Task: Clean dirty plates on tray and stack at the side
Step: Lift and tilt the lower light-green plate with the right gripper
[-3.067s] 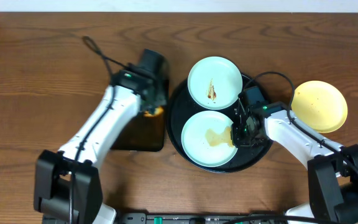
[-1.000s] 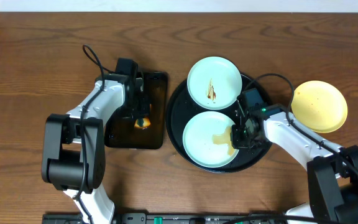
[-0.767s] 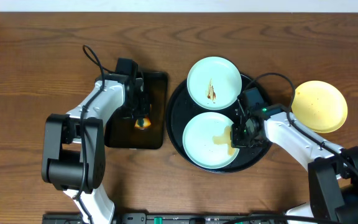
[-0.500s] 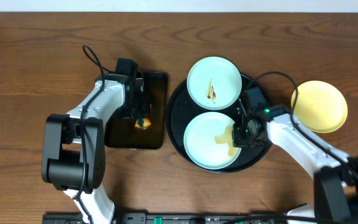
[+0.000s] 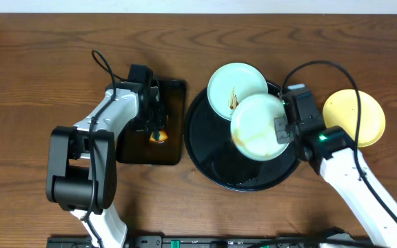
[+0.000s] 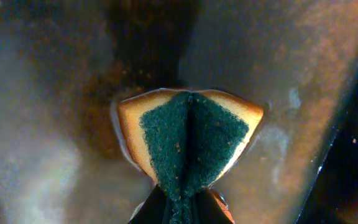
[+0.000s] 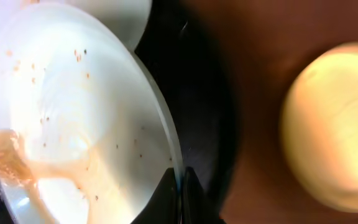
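Overhead: right gripper (image 5: 283,128) clamped on smeared mint plate (image 5: 257,127) rim, centre-right over round tray (image 5: 209,162); 2nd mint plate (image 5: 229,83) upper tray edge, yellow plate (image 5: 364,114) far right. Left wrist: left gripper (image 6: 180,208) pinching sponge (image 6: 188,140), btm centre. Right wrist: plate rim nipped btm centre.

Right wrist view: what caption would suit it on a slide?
Right gripper pinches the rim of a sauce-smeared mint plate above the black tray, yellow plate blurred beyond.
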You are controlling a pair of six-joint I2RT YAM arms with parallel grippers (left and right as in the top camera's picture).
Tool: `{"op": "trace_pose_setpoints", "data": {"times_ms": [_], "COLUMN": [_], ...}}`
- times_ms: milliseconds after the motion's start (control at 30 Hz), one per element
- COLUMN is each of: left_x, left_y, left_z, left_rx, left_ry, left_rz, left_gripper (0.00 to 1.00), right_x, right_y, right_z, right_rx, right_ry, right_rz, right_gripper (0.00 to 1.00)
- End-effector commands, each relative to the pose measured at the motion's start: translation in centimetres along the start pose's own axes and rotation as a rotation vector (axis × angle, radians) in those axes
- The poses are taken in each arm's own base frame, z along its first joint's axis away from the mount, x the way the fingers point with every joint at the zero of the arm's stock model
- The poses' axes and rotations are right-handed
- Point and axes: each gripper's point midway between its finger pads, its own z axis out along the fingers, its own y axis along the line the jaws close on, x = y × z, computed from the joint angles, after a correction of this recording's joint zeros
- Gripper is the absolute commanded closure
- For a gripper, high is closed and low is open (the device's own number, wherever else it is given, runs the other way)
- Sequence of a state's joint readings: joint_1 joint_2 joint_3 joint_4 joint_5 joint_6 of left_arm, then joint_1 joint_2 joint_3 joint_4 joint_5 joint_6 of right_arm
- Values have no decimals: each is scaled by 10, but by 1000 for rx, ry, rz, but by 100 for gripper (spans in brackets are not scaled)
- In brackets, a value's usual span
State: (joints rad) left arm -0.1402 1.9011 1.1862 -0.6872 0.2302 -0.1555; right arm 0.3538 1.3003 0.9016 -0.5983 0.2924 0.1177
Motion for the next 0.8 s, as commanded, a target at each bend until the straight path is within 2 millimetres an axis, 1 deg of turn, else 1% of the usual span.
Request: {"op": "trace_pose_setpoints", "data": {"times_ms": [0,133,233,433,567,700,767], "left_x": [10,9,9,9,8,9,9], "left_y": [1,1,1,0,0,0,0], "left_z": [5,5,5,5,5,5,5], "left_rx": [5,5,5,5,5,5,5], "left_ry": [37,37,36,33,32,33,33], "left_rz": [10,10,10,11,11,11,11], "left_gripper": [92,92,92,92,92,92,92], "right_x": [-35,-50,-53,-61,-66,-66,-65], "right_y": [-21,-19,-18,-7,9,35,44], "right_z": [-26,-40,-47,-63,-76,-84,-87], "right_rx": [112,150,213,322,365,332,324], "right_ry": [-137,-209,-222,-267,-308,-345,-355], "right_rz": [-108,-226,-307,-435,-523,-628,-668], "right_gripper": [99,99,99,99,99,99,99]}}
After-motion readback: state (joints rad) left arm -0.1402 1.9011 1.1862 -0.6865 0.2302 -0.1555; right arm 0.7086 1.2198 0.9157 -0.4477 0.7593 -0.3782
